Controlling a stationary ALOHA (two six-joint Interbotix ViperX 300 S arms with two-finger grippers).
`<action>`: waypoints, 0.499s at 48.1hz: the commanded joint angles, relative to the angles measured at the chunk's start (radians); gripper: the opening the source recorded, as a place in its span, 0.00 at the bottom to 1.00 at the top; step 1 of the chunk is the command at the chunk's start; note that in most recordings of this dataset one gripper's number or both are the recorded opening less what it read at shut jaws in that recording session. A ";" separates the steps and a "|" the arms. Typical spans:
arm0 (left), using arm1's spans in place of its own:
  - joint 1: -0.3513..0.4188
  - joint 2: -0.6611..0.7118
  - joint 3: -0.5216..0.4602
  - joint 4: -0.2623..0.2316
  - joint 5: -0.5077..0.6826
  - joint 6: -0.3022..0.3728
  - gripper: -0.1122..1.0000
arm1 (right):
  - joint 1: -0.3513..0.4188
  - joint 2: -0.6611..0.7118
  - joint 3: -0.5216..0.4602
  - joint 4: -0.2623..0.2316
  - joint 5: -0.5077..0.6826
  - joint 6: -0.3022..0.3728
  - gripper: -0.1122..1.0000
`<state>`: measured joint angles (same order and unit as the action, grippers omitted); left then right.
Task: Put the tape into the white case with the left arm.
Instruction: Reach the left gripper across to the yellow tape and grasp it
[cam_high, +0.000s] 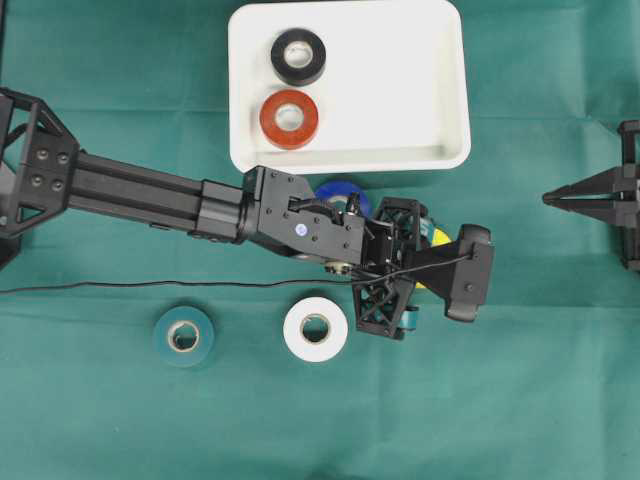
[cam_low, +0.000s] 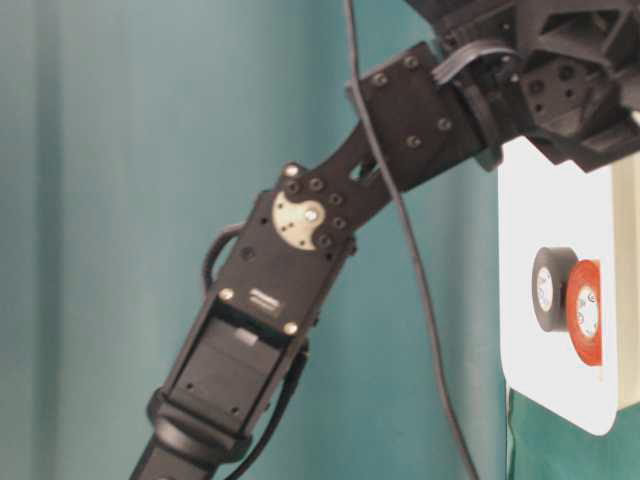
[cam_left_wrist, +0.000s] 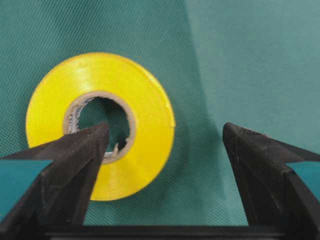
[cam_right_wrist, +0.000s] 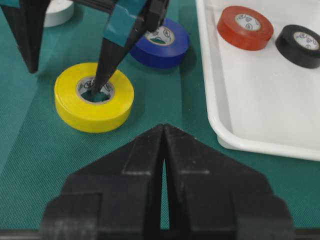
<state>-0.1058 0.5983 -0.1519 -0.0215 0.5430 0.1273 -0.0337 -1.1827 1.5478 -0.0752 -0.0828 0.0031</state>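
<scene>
Green cloth covered the desk (cam_high: 560, 400) from edge to edge. At its far side lay the white case (cam_high: 420, 90), holding a black roll (cam_high: 298, 56) and a red roll (cam_high: 289, 118) side by side near its left end.

From the left of the overhead view the left arm (cam_high: 150, 190) stretched across the middle, a thin black cable (cam_high: 150, 287) trailing beside it. Its jaws stood wide over the yellow tape (cam_left_wrist: 100, 125), which lay flat on the cloth just outside the case, near its front edge. In the right wrist view one teal-banded finger (cam_right_wrist: 107, 60) pointed down into the tape's core hole, while the other finger (cam_right_wrist: 25, 30) stood outside the roll, well apart from the first. The left wrist view showed the same: one tip over the hole, the other over bare cloth beside the roll. Nothing was gripped.

A blue roll (cam_right_wrist: 161, 42) sat between the yellow tape and the case, close to both. Nearer the front of the desk lay a white roll (cam_high: 315, 328) and, left of it, a teal roll (cam_high: 183, 336).

At the right edge of the overhead view the right arm's jaws (cam_right_wrist: 164, 150) were closed tip to tip, holding nothing.
</scene>
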 joint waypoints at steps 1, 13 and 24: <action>0.011 -0.015 -0.029 0.002 -0.005 -0.003 0.93 | -0.003 0.006 -0.011 0.000 -0.009 0.002 0.02; 0.015 -0.012 -0.029 0.002 -0.009 -0.002 0.83 | -0.002 0.008 -0.011 0.002 -0.009 0.002 0.02; 0.015 -0.015 -0.028 0.002 -0.003 -0.003 0.32 | -0.003 0.008 -0.011 0.000 -0.009 0.002 0.02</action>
<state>-0.0936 0.6059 -0.1534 -0.0184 0.5430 0.1273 -0.0337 -1.1842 1.5478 -0.0752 -0.0828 0.0015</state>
